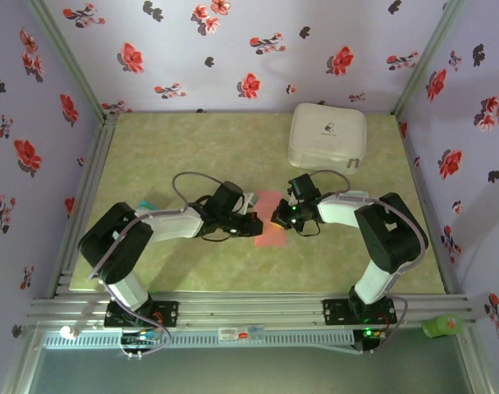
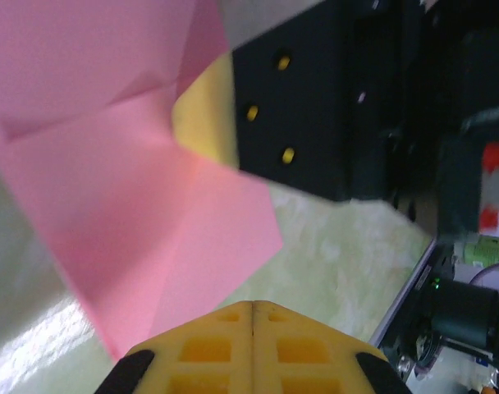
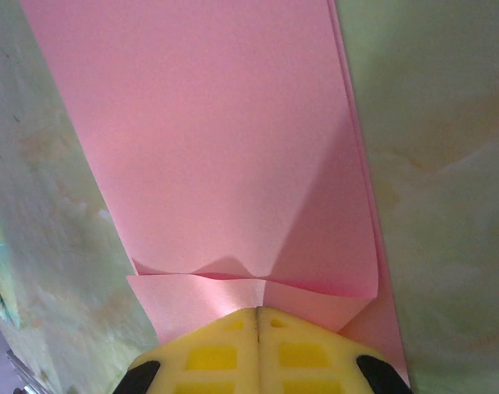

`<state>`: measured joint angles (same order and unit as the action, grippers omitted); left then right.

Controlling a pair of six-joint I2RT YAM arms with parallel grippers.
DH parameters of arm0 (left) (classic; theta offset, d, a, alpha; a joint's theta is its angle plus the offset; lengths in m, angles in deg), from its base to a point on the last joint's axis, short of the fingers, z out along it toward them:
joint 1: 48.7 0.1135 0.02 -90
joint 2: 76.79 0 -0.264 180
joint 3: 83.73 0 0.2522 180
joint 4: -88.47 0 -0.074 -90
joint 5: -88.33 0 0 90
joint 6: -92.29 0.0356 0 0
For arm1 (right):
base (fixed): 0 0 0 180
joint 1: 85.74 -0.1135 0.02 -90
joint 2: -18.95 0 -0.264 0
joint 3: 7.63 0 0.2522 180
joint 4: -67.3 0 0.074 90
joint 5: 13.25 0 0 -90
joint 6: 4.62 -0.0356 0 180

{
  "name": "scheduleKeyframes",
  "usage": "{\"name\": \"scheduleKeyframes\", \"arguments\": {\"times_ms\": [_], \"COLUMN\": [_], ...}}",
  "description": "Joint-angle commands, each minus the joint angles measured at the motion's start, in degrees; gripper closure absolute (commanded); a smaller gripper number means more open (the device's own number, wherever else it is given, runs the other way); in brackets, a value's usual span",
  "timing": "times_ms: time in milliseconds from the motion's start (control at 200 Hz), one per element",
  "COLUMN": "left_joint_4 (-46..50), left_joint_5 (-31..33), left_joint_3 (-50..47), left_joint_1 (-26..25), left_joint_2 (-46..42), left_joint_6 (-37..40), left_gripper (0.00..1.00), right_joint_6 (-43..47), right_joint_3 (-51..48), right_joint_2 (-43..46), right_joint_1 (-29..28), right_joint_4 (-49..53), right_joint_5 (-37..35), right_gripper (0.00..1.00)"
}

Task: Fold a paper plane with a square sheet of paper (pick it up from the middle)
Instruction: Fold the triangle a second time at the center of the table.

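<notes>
Top external view: the salmon-red sheet of paper (image 1: 270, 220), already partly folded, sits at the middle of the desk (image 1: 200, 148) between the two arms. Its long axis runs far to near. The left hand (image 1: 251, 223) meets its left edge and the right hand (image 1: 280, 217) its right edge, so both are equally near. The white case (image 1: 327, 135) stands well apart, far right.

Left wrist view: this hand's yellow fingers (image 2: 208, 349) are pressed together. The creased paper rises just ahead and leftward, and I cannot tell whether any of it is caught.

Right wrist view: the fingers here are closed on the paper's near folded edge, and the sheet stretches lengthwise straight ahead.
</notes>
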<state>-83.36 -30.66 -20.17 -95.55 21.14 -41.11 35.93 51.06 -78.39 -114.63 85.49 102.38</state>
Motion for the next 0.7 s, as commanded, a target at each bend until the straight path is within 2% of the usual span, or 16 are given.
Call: {"name": "scheduleKeyframes", "arguments": {"times_ms": [0, 305, 695], "left_joint_4": [-0.24, -0.3, 3.56], "left_joint_5": [-0.81, -0.51, 2.43], "left_joint_3": [3.34, 2.78, -1.29], "left_joint_1": [0.43, 0.34, -0.45], "left_joint_2": [4.02, 10.0, 9.82], "left_joint_6": [-0.58, -0.4, 1.95], "left_gripper": [1.0, 1.0, 1.0], "right_joint_6": [0.5, 0.57, 0.88], "right_joint_3": [-1.28, -0.94, 0.93], "right_joint_2": [-0.58, -0.39, 3.52], "right_joint_1": [0.23, 0.23, 0.23], "right_joint_4": [5.41, 5.33, 2.34], "right_joint_5": [-4.87, -4.36, -1.95], "right_gripper": [1.0, 1.0, 0.96]}}
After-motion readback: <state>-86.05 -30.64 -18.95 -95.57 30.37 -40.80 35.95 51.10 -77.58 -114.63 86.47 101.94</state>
